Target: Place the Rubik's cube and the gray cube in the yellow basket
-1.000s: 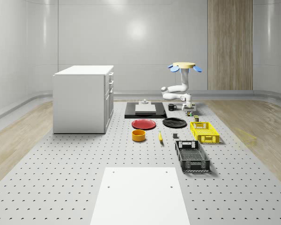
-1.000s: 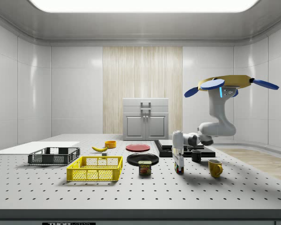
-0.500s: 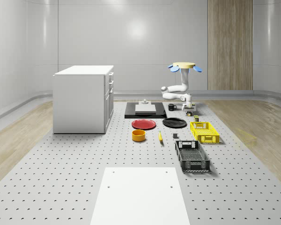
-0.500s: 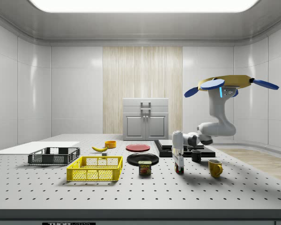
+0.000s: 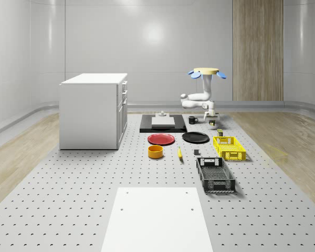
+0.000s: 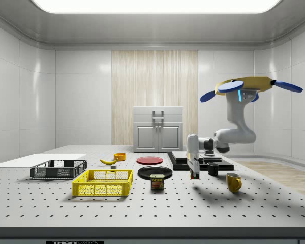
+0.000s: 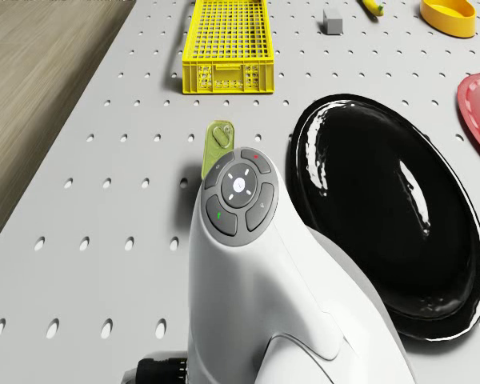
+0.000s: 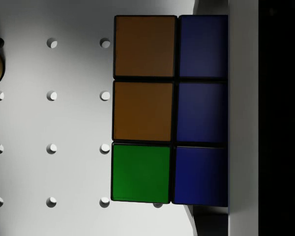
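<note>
1. Nearest in the whole-scene view, a flat white sheet [image 5: 157, 218] lay on the gray perforated table [image 5: 68, 199].
2. Beyond it stood a black slatted plastic crate [image 5: 202, 173].
3. The small gray cube [image 5: 196, 153] sat on the table just past the crate. It was near the rectangular yellow mesh basket [image 5: 233, 156] but outside it, on that basket's left in this view.
4. Farther back lay a glossy round black plate [image 5: 195, 137], with a small labelled tin can [image 6: 157, 182] near it on the table.
5. The two-finger gripper [image 6: 193, 172] hung past the plate, pointing down, with its fingers closed on the Rubik's cube [image 8: 145, 113]. The wrist view showed the cube's orange, green and blue squares. In the side view the cube was clear of the table, with its shadow below it. It was well apart from the yellow basket and on the side view's right of the can.
6. The yellow-bodied quadrotor drone with blue rotors [image 6: 246, 84] hovered above the far part of the table, and its white arm bent down to the gripper.
</note>
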